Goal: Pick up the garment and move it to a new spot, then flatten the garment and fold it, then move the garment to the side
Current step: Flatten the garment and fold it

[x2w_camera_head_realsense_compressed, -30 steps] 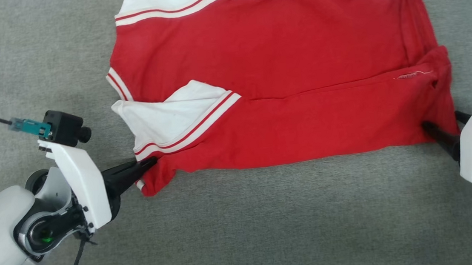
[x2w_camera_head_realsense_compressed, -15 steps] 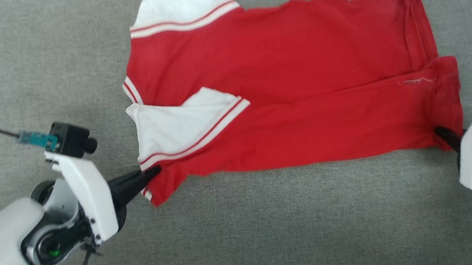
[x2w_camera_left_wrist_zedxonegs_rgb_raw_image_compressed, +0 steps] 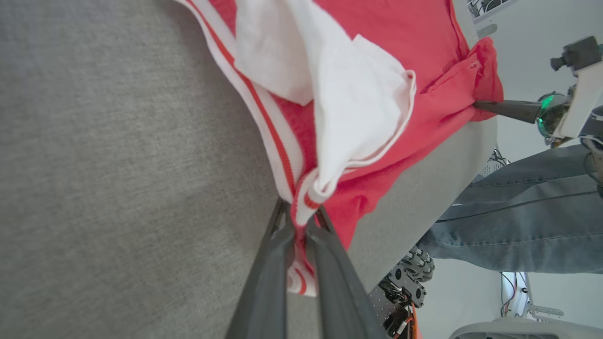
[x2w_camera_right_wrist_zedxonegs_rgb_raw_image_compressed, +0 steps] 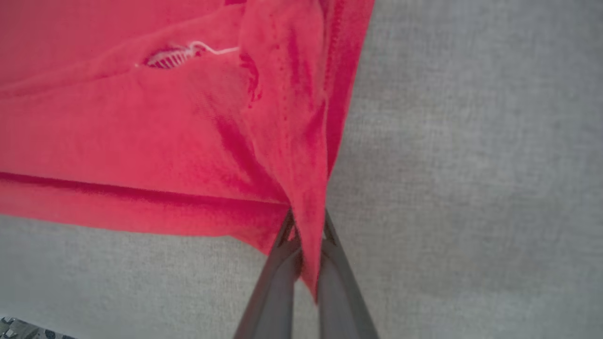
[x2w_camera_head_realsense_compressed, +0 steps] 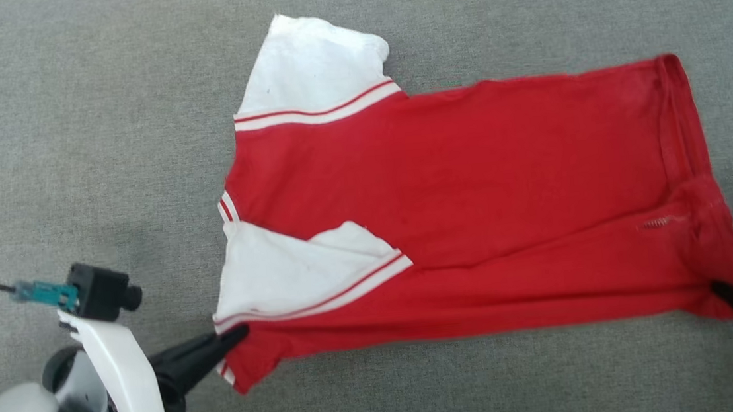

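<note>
2 end effectors grip the garment (x2w_camera_head_realsense_compressed: 472, 203), 1 at each near corner. The left end effector (x2w_camera_head_realsense_compressed: 240, 335) is closed on the shoulder end, just below the folded-over white sleeve (x2w_camera_head_realsense_compressed: 293, 279). The left wrist view shows striped trim (x2w_camera_left_wrist_zedxonegs_rgb_raw_image_compressed: 306, 200) and red cloth clamped between its 2 dark fingers (x2w_camera_left_wrist_zedxonegs_rgb_raw_image_compressed: 268, 273). The right end effector (x2w_camera_head_realsense_compressed: 718, 287) is closed on the near hem corner, and the right wrist view shows a red fold squeezed between its fingers (x2w_camera_right_wrist_zedxonegs_rgb_raw_image_compressed: 275, 292). The garment lies spread on the grey surface (x2w_camera_head_realsense_compressed: 67, 126), collar end left, hem right. Its near long edge is folded over the body and runs straight between the 2 grips. The other sleeve (x2w_camera_head_realsense_compressed: 311, 65) lies flat at the far left corner. In the left wrist view a person's leg (x2w_camera_left_wrist_zedxonegs_rgb_raw_image_compressed: 518, 212) in jeans shows beyond the surface's edge
</note>
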